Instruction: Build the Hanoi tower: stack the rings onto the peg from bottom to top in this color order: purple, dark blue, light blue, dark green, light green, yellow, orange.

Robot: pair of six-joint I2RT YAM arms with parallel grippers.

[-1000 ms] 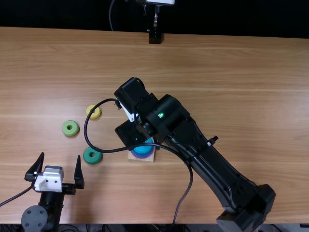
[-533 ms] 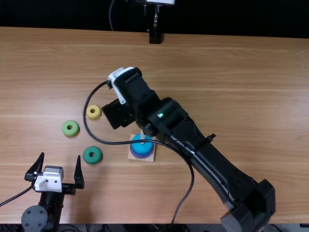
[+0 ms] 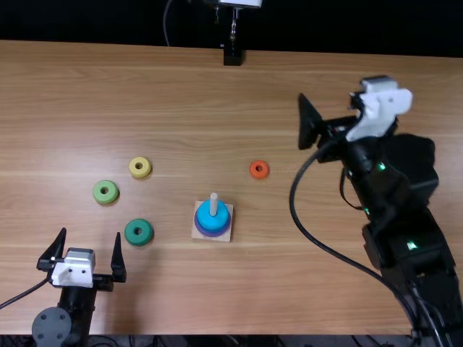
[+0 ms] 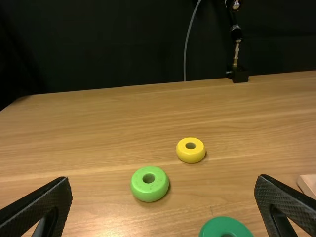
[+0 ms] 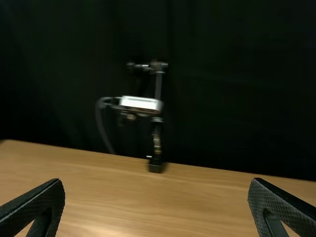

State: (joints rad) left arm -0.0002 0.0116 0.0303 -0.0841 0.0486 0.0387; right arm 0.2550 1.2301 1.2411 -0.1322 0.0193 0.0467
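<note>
One dark green ring [image 4: 225,225], cropped, left wrist view

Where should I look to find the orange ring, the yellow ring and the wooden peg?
Orange ring [image 3: 259,176]: top view, on its rim beside the hole.
Yellow ring [image 4: 190,156]: left wrist view, on its outer side.
Wooden peg [image 3: 213,205]: top view, partway up.

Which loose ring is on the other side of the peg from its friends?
The orange ring. It's right of the peg, while the yellow ring, light green ring and dark green ring are all left of it.
</note>
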